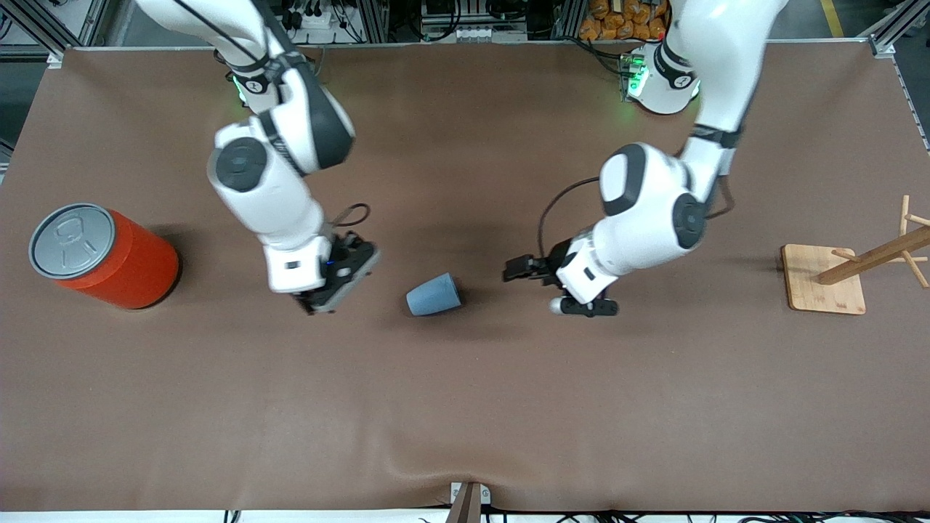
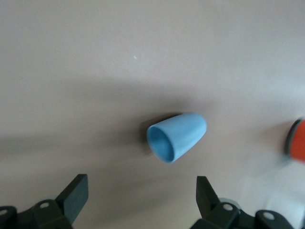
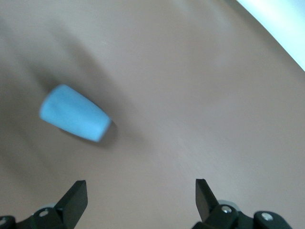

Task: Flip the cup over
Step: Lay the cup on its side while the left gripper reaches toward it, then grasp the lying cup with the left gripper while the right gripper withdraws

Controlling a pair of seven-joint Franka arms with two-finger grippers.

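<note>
Lying on its side on the table [image 1: 465, 407], cup [image 1: 434, 295] between left gripper [image 1: 574, 305] and right gripper [image 1: 320, 303], both spread apart.

Orange can [image 2: 298, 147] cut off at left wrist view edge; cup [image 3: 75, 119] blurred in right wrist view.

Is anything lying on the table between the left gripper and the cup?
No. In the left wrist view only bare brown table separates the open left gripper from the cup, which lies on its side.
</note>
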